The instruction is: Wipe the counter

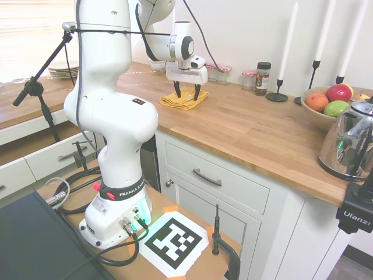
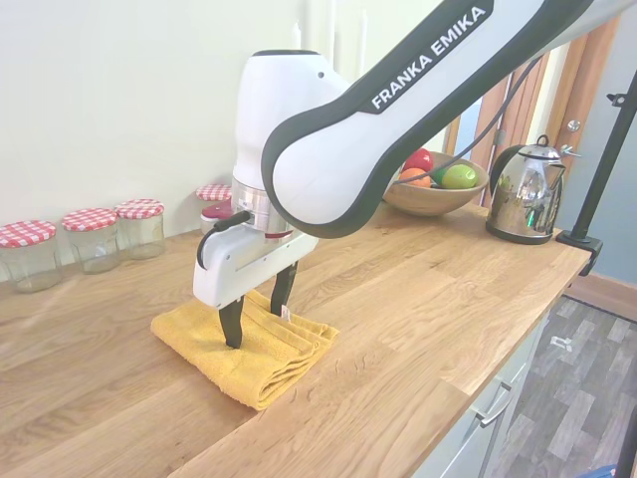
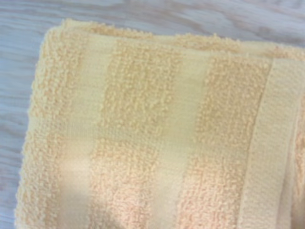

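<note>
The counter point(image 1: 250, 128) is a long brown butcher-block top over white drawers, seen as well in the second exterior view point(image 2: 428, 289). A folded yellow towel point(image 2: 269, 363) lies flat on it near the back wall point(image 1: 185, 101). My gripper point(image 2: 257, 317) points straight down over the towel's middle point(image 1: 187, 93). Its fingers point(image 2: 232, 331) are spread apart, open, with the tips touching the cloth's top. The wrist view is filled by the towel point(image 3: 157, 133), with a strip of the counter's wood point(image 3: 143, 14) along one edge.
Glass jars with red checked lids point(image 2: 95, 237) stand along the wall behind the towel. Further along the counter are a spice jar point(image 1: 263, 78), black candlesticks point(image 1: 277, 93), a fruit bowl point(image 1: 326, 108) and a steel kettle point(image 1: 349, 143). Plates point(image 1: 64, 70) are stacked on the counter at the left.
</note>
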### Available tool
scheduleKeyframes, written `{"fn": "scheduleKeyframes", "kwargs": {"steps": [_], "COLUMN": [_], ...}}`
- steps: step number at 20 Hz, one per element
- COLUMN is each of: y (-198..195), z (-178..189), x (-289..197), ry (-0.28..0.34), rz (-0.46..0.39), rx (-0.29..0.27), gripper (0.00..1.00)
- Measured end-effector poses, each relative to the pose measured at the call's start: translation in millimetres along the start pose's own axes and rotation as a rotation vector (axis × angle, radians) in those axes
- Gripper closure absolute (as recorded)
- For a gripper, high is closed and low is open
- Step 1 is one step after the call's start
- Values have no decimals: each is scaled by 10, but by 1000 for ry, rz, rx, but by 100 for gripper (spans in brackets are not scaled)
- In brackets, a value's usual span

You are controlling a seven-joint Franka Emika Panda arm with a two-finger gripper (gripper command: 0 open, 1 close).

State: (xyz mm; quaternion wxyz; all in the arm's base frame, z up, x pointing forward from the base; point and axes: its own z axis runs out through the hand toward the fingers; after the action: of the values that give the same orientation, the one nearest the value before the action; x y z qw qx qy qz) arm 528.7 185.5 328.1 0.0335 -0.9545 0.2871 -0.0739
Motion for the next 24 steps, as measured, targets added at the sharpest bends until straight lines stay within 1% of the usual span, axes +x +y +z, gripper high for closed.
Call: {"fn": "scheduleKeyframes", "kwargs": {"steps": [24], "y": [61], "z": [4], "x": [79], "ry": [2], "rz": [31], "rx": [-2], "gripper": [100]}}
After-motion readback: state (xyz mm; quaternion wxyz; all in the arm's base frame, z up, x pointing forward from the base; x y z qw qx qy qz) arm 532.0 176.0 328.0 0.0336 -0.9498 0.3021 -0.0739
